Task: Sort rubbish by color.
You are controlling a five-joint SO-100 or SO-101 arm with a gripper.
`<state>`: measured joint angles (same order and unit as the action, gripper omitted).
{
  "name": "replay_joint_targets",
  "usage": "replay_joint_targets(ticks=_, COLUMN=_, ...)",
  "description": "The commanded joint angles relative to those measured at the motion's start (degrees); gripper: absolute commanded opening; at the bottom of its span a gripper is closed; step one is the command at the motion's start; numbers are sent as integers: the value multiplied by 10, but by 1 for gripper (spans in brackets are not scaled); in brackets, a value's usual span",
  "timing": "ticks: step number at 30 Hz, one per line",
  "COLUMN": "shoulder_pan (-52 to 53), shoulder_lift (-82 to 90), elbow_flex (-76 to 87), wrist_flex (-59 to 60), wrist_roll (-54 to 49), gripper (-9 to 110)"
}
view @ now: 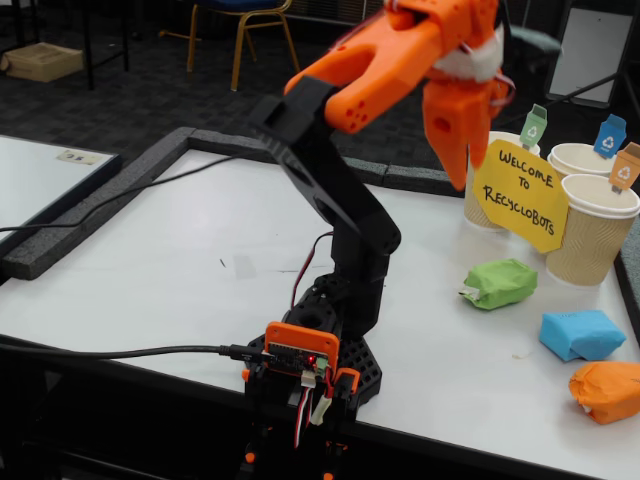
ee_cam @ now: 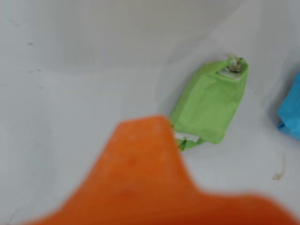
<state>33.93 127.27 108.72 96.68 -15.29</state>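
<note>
While the orange two-finger gripper (view: 462, 165) hangs high above the white table (view: 180, 270) in the fixed view and holds nothing, its fingers are nearly together. On the table, at about two to three o'clock from the arm's black base (view: 330, 350), the green crumpled paper lump (view: 501, 283) lies near the beige paper cups (view: 596, 230) and the yellow welcome sign (view: 522, 192), then the blue paper lump (view: 581, 334) and the orange paper lump (view: 607, 390) follow toward the table's near edge, each apart from the others. From the wrist view, the green lump (ee_cam: 211, 105) is at one o'clock from the blurred orange finger (ee_cam: 150, 183), and the blue lump (ee_cam: 290, 115) is cut by the right edge.
</note>
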Motion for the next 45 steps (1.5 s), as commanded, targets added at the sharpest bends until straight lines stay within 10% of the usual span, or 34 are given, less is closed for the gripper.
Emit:
replay_joint_targets(ticks=1, shoulder_pan=33, shoulder_lift=-10, elbow_flex=21, wrist_flex=-62, wrist_roll=-59, gripper=9)
replay_joint_targets(ticks=26, shoulder_pan=85, shoulder_lift=-88, elbow_flex=115, wrist_flex=-186, wrist_roll=-654, gripper=11)
replay_joint_targets(ticks=45, shoulder_pan=142, shoulder_lift=-220, elbow_flex=83, wrist_flex=-293, wrist_roll=-694, gripper=15)
